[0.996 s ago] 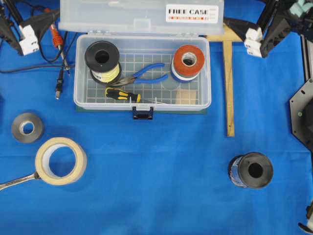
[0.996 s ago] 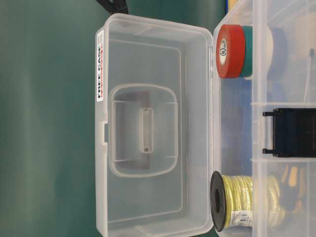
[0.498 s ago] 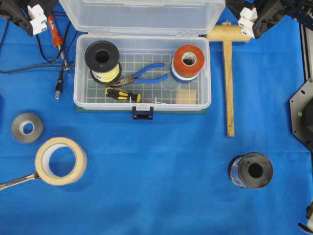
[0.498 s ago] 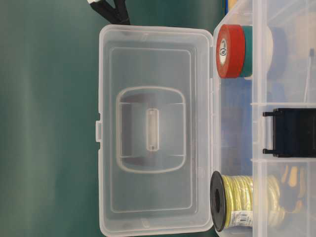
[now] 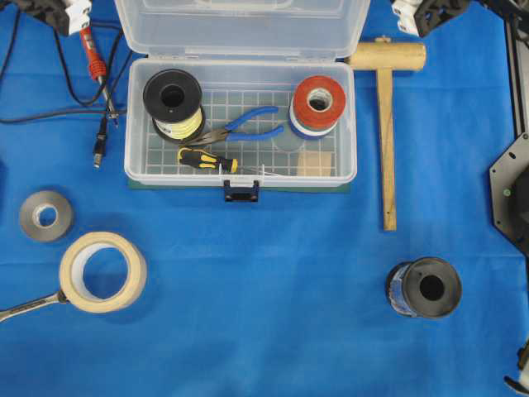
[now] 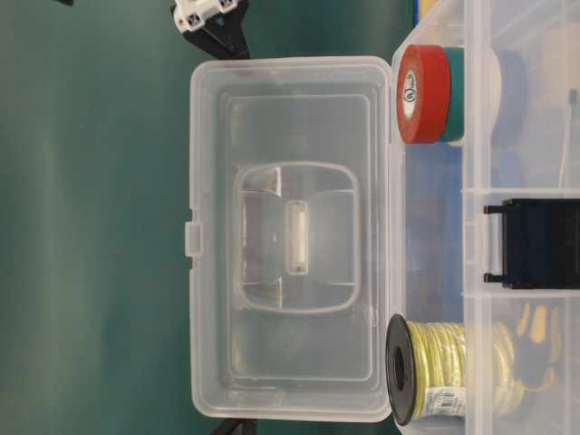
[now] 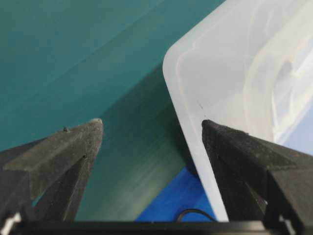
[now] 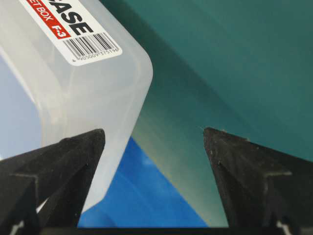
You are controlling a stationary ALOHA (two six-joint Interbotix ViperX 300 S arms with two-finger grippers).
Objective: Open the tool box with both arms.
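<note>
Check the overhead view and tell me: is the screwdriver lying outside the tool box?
No, the screwdriver lies inside the open tool box, near its front wall beside the pliers.

Black pointed fingers (image 7: 58,156), white fittings (image 6: 198,14)

The left gripper (image 7: 151,128) fills the bottom of the view with 2 black, pointed fingers (image 7: 63,152) spread wide apart and nothing between them. Above the right finger rises a rounded corner of the tool box (image 7: 220,78) lid, clear frosted plastic with a raised moulded ridge running inside its rim. The lid's edge passes just beside the right fingertip; whether they touch cannot be told. A teal backdrop (image 7: 73,54) covers the upper left. Low between the fingers shows a patch of blue table (image 7: 173,203) with a thin black cable (image 7: 195,213) looping across it.
</note>
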